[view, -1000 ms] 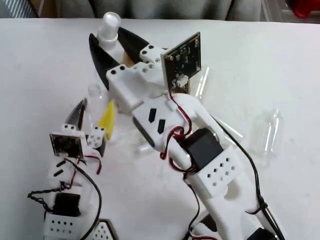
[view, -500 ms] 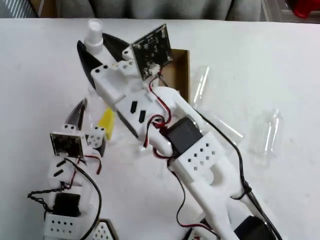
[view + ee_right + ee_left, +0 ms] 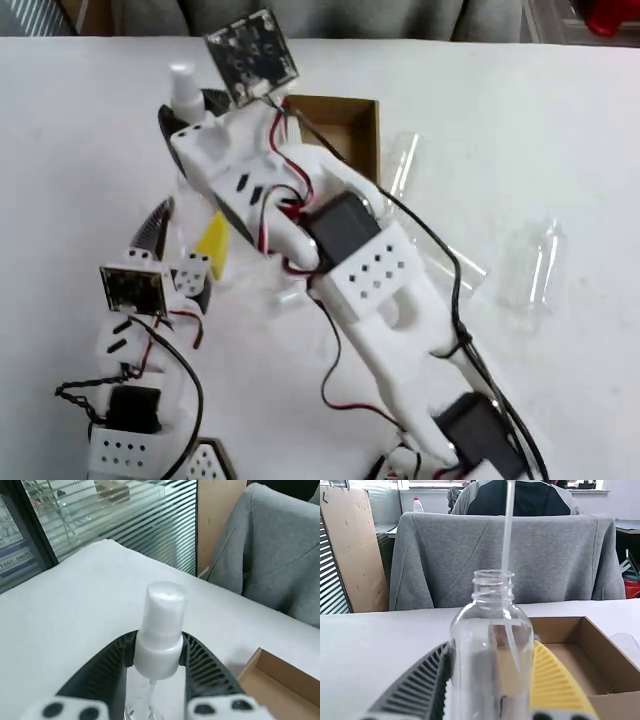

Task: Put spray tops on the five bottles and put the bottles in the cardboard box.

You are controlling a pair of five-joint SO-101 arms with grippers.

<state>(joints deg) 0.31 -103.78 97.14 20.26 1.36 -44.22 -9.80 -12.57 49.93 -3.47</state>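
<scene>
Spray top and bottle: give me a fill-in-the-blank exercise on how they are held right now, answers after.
1. The left gripper holds the clear bottle ____, its open neck pointing up.
2. The right gripper is shut on the white spray top, whose thin tube hangs down inside the ____.
3. One finger of the left gripper is dark grey; the other is ____.

Missing words: upright; bottle; yellow.

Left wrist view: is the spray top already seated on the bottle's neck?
No, the neck of the bottle is bare, with only the thin tube reaching down into it.
</scene>
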